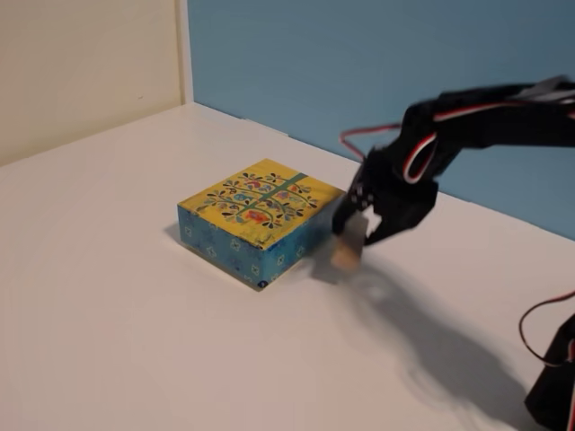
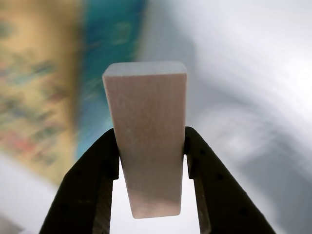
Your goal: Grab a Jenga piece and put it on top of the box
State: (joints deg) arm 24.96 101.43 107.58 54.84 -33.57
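Note:
The box [image 1: 260,218], yellow-topped with a floral tree pattern and blue sides, sits on the white table [image 1: 108,296]. My gripper [image 1: 359,232] is just right of the box in the fixed view, shut on the pale tan Jenga piece [image 1: 349,245], which hangs end-down a little above the table. In the wrist view the Jenga piece [image 2: 148,134] stands between my two black fingers [image 2: 92,190], clamped by its long sides. The box [image 2: 53,87] shows blurred at the left of the wrist view.
A blue wall [image 1: 377,63] runs behind the table and a cream wall [image 1: 81,63] at the back left. Red and white cables [image 1: 359,135] trail by the arm. The arm's base [image 1: 557,386] stands at the lower right.

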